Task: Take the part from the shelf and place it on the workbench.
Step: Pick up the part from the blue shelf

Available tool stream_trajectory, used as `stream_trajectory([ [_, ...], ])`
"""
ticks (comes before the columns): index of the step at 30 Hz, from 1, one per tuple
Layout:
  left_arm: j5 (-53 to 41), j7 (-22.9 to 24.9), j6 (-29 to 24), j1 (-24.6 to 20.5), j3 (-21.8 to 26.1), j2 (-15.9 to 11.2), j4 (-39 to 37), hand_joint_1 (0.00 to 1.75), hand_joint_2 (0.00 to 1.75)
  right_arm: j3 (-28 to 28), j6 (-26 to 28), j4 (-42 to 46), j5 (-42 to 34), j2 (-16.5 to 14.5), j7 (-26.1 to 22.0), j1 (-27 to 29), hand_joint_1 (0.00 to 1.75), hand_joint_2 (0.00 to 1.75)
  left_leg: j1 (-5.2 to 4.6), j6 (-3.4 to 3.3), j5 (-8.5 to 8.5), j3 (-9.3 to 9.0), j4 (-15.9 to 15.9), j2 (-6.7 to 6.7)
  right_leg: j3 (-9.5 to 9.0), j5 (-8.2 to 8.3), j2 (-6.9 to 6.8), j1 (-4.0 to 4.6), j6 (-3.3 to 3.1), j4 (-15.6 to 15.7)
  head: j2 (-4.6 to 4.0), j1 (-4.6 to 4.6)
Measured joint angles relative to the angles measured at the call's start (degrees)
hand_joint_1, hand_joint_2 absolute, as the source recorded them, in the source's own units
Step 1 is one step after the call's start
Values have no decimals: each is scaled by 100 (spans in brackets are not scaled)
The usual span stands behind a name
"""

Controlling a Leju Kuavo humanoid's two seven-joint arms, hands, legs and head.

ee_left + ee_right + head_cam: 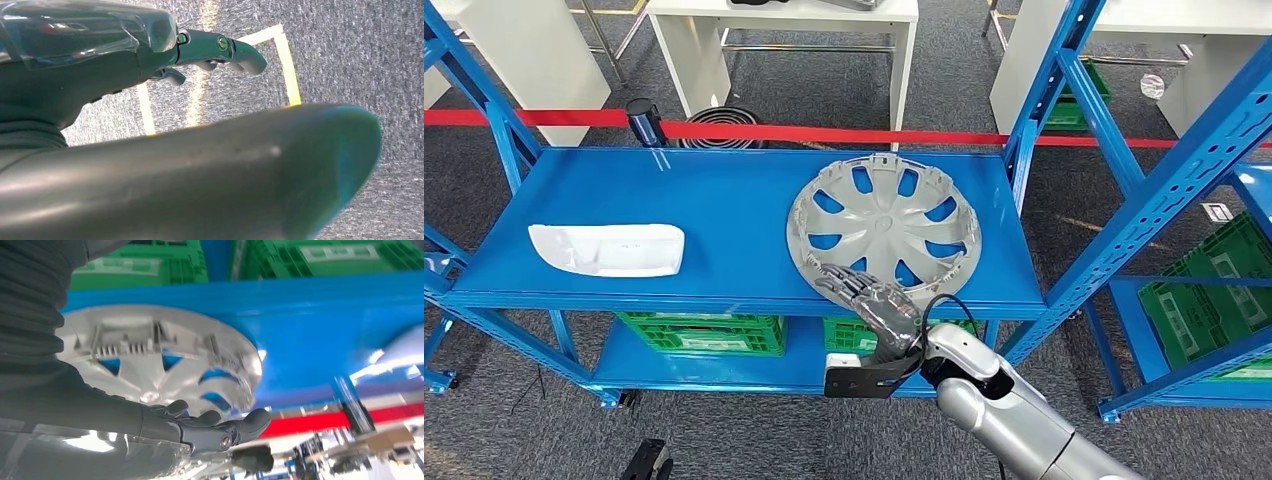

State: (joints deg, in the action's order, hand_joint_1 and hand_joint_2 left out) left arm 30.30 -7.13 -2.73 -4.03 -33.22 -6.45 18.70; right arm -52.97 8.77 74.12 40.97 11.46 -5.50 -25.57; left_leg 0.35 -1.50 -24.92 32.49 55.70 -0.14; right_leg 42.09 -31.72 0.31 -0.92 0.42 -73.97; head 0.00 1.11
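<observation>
Two parts lie on the top board of the blue shelf (724, 200): a grey wheel cover (884, 222) toward the right side and a white plastic part (607, 248) well apart from it near the left front corner. The wheel cover lies flat, hollow side up, with its near rim close to the shelf's front edge. The right hand (869, 297) reaches in from below over that front edge, its fingers (839, 283) stretched out and slightly apart above the near rim of the wheel cover; they lie on or just over the rim, and whether they touch it cannot be told. In the right wrist view the same hand (200, 427) shows straight, lightly spread fingers next to the ribbed inner face of the wheel cover (165, 360), closed around nothing. The left hand (210, 50) appears in the left wrist view above grey carpet (350, 60) marked with yellow tape (290, 65); its fingers are gently curved and it carries nothing. Green crates (699, 332) sit on the lower board of the shelf, another green crate (1214, 300) stands in the neighbouring rack on the right, and a red band (824, 133) runs across behind the shelf in front of white tables (784, 40).
</observation>
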Motion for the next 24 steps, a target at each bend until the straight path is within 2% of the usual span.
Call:
stream_trajectory([
  [1,14,-3,-3,1,-11,0,1,0,0,-23,-10,-32,3,1,-1,-2,0,175,0,7,-5,-1,11,-8,-151,133,-3,-2,41,296,0,-1],
  [2,33,-9,-9,2,-22,1,1,0,0,-43,-26,-59,7,2,-3,-12,0,175,-1,22,-16,1,31,-14,-381,300,-12,-3,70,748,0,-2],
  [4,72,-27,-18,3,-43,1,2,0,0,-83,-64,-109,20,-3,-8,-42,0,175,-28,70,-49,26,86,-19,-754,530,-25,9,47,1464,0,3],
  [5,88,-36,-22,5,-58,0,3,0,0,-105,-81,-133,31,-7,-10,-53,0,175,-40,93,-59,39,105,-18,-827,567,-28,18,14,1610,0,8],
  [8,131,-54,-22,12,-101,-10,4,0,0,-167,-126,-208,98,-15,-10,-82,0,175,-30,154,-84,65,135,-16,-829,584,-22,16,-70,1636,0,11],
  [9,151,-57,-22,14,-109,-14,5,0,0,-185,-142,-235,126,-18,-9,-103,0,175,-20,183,-147,103,212,-14,-836,588,-21,1,-94,1644,0,17],
  [10,172,-60,-22,14,-116,-20,7,0,0,-204,-155,-263,154,-24,-9,-129,0,175,-10,217,-271,195,409,-11,-844,592,-21,-19,-116,1651,0,25],
  [11,191,-63,-22,16,-125,-24,8,0,0,-228,-167,-299,178,-30,-9,-156,0,175,2,249,-446,350,737,-8,-849,591,-20,-27,-128,1653,0,34],
  [13,219,-69,-25,22,-148,-31,8,0,0,-275,-178,-394,214,-32,-9,-189,0,175,23,292,-780,743,1556,-1,-849,586,-21,-26,-136,1650,0,42],
  [14,231,-70,-27,29,-164,-33,8,0,0,-298,-183,-447,222,-32,-9,-196,0,175,30,301,-828,873,1803,1,-850,585,-21,-25,-137,1649,0,42],
  [15,243,-70,-29,35,-179,-33,8,0,0,-318,-185,-492,226,-31,-9,-202,0,175,33,302,-758,894,1812,3,-854,584,-20,-25,-136,1648,0,42],
  [16,256,-70,-30,38,-191,-37,8,0,0,-338,-185,-529,231,-32,-9,-212,0,175,35,295,-588,794,1578,5,-861,583,-16,-26,-135,1648,0,42],
  [18,274,-74,-33,38,-206,-51,11,0,0,-372,-185,-588,247,-36,-9,-260,0,175,30,261,-192,392,746,2,-877,579,-1,-16,-128,1647,0,41],
  [19,281,-79,-34,35,-213,-61,13,0,0,-386,-184,-622,259,-38,-9,-293,0,175,19,241,-87,226,416,0,-872,578,8,-3,-117,1645,0,39],
  [20,290,-84,-35,34,-220,-68,14,0,0,-395,-183,-660,269,-39,-5,-322,0,175,6,221,-46,129,221,-3,-860,581,13,10,-101,1644,0,38],
  [22,316,-94,-35,38,-241,-77,15,0,0,-402,-170,-748,282,-40,2,-355,0,175,-17,169,-55,99,143,-4,-838,597,15,21,-49,1657,0,36],
  [24,350,-102,-32,46,-262,-79,16,0,0,-394,-140,-826,287,-39,6,-375,0,175,-2,84,-13,82,92,-2,-790,549,10,10,-7,1592,0,31],
])
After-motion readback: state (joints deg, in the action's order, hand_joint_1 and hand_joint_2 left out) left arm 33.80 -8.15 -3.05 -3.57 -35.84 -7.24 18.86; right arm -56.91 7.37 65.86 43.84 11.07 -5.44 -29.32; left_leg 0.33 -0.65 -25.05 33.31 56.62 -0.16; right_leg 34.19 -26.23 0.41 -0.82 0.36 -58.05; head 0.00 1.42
